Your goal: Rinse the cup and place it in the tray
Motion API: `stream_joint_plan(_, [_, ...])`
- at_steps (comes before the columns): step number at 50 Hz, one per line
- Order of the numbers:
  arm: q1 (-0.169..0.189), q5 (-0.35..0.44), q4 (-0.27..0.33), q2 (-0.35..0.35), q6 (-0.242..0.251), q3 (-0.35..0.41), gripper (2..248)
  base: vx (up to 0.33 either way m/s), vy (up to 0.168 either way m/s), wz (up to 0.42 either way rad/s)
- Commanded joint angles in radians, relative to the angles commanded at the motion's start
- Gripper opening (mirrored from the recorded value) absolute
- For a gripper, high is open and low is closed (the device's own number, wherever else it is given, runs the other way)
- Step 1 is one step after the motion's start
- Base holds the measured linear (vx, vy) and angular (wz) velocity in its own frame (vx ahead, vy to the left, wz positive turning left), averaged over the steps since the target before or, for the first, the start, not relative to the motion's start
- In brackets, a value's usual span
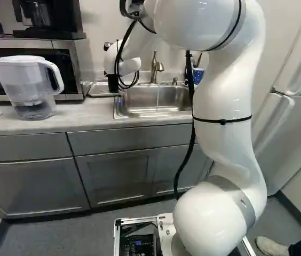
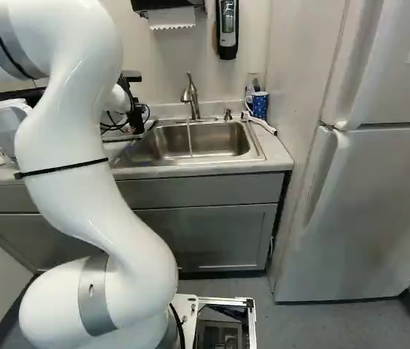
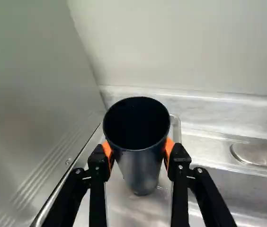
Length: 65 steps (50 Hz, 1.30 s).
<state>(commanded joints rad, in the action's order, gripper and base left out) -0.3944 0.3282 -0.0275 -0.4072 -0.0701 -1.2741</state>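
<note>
My gripper (image 1: 113,82) hangs at the end of the arm, left of the sink in the left base view. In the wrist view the gripper (image 3: 139,153) is shut on a dark, empty-looking cup (image 3: 142,165), one orange pad against each side. The cup's open mouth faces the camera. Beneath it lies the shiny metal tray (image 3: 136,210), with a raised rim and some wet spots. Whether the cup's base touches the tray I cannot tell. The tray (image 1: 100,95) also shows beside the sink in the left base view, partly hidden by the gripper.
The sink (image 2: 212,142) lies right of the gripper, with a thin stream of water falling from its faucet (image 2: 191,96). A blue cup (image 2: 260,105) stands in the back corner. A water pitcher (image 1: 29,85) and a microwave (image 1: 68,66) are on the left, a fridge (image 2: 368,211) on the right.
</note>
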Motion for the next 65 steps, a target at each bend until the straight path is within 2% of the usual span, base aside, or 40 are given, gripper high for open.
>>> stream_joint_plan(20, [0.0,0.0,0.0,0.0,0.0,0.0,122,0.0,0.0,0.0])
stream_joint_plan(21, [0.0,0.0,0.0,0.0,0.0,0.0,134,0.0,0.0,0.0])
stream_joint_plan(25, [0.0,0.0,0.0,0.0,0.0,0.0,134,0.0,0.0,0.0])
stream_joint_plan(26, [0.0,0.0,0.0,0.0,0.0,0.0,166,0.0,0.0,0.0])
stream_joint_plan(31, [0.0,0.0,0.0,0.0,0.0,0.0,166,0.0,0.0,0.0])
stream_joint_plan(32, [0.0,0.0,0.0,0.0,0.0,0.0,201,0.0,0.0,0.0])
stream_joint_plan(36, [0.0,0.0,0.0,0.0,0.0,0.0,201,0.0,0.0,0.0])
stream_joint_plan(37, [0.0,0.0,0.0,0.0,0.0,0.0,236,0.0,0.0,0.0])
stream_joint_plan(41, [0.0,0.0,0.0,0.0,0.0,0.0,236,0.0,0.0,0.0])
stream_joint_plan(42, [0.0,0.0,0.0,0.001,0.0,0.0,247,0.0,0.0,0.0])
stream_joint_plan(65, [0.0,0.0,0.0,0.029,0.0,-0.011,247,0.0,0.0,0.0])
